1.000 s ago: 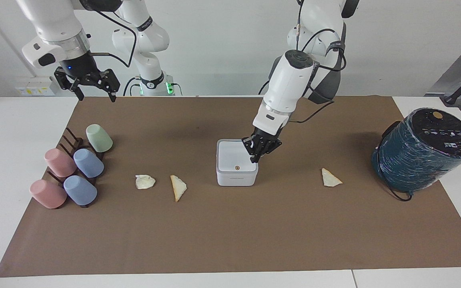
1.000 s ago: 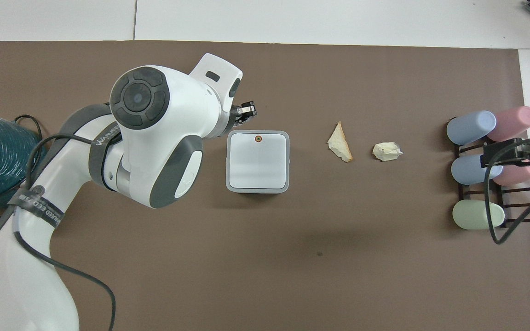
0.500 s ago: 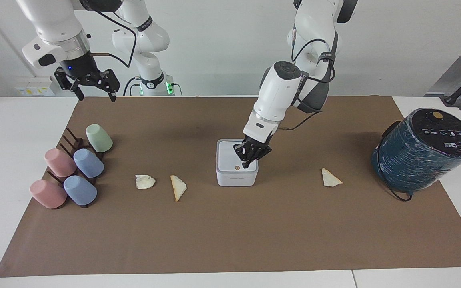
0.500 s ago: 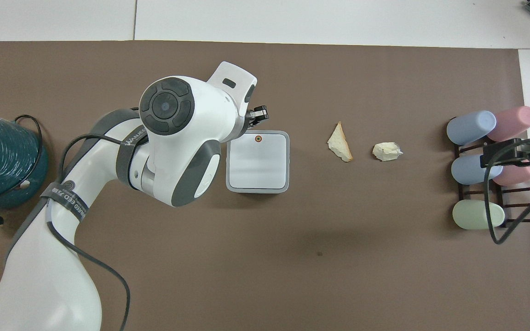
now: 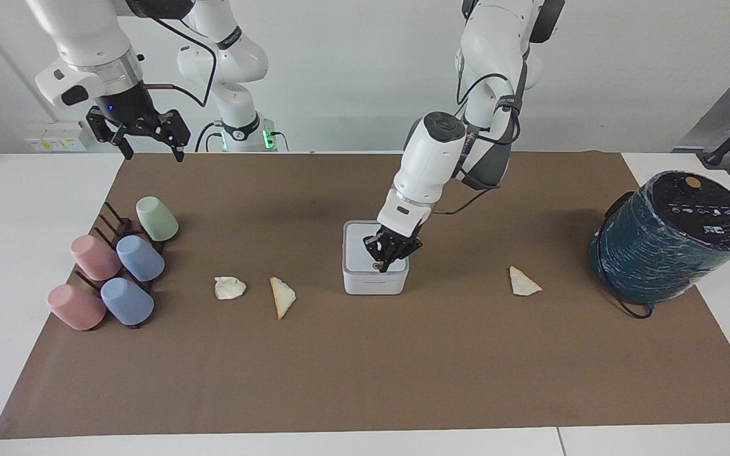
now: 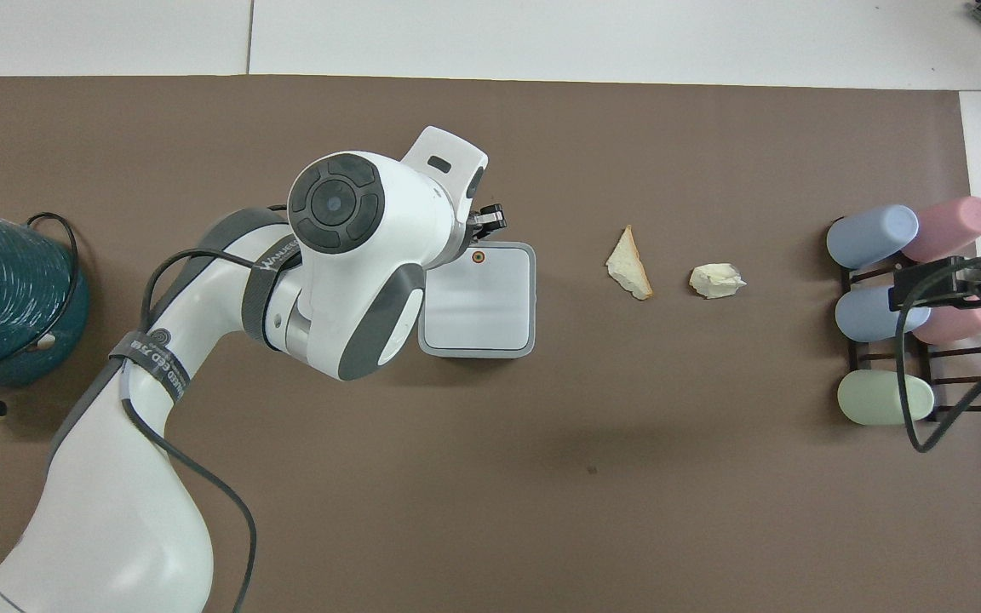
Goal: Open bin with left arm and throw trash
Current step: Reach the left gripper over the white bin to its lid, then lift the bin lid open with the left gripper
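Bin (image 5: pixel 374 278), a small white square box with rounded corners, is located mid-mat with its lid down; a tan button (image 6: pixel 479 256) is seen at the lid edge farther from the robots. Brown mat (image 5: pixel 365 380) is laid over a white table (image 5: pixel 16 253). Left gripper (image 5: pixel 383 266) is clenched, tips at the button. Right gripper (image 5: pixel 147 151) waits, spread, over the mat edge.
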Robot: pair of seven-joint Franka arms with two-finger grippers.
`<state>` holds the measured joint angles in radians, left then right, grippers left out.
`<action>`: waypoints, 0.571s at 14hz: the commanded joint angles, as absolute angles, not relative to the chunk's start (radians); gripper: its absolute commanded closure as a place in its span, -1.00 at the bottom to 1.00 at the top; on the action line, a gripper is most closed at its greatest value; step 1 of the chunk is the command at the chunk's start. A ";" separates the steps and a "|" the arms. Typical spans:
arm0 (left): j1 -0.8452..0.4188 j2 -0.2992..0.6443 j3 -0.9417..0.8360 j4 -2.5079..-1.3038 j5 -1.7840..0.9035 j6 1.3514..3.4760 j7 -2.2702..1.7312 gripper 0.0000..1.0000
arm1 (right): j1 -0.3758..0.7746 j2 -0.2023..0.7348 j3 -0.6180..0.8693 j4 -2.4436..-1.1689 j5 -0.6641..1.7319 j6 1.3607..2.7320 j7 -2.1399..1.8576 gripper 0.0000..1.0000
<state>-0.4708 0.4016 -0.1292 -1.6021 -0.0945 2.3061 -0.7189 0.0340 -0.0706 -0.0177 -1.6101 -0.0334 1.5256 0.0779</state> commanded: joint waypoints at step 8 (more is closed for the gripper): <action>-0.495 0.408 -0.114 -1.684 -0.091 2.388 -0.735 1.00 | 0.029 -0.094 -0.015 -1.634 -0.015 1.520 0.089 -1.00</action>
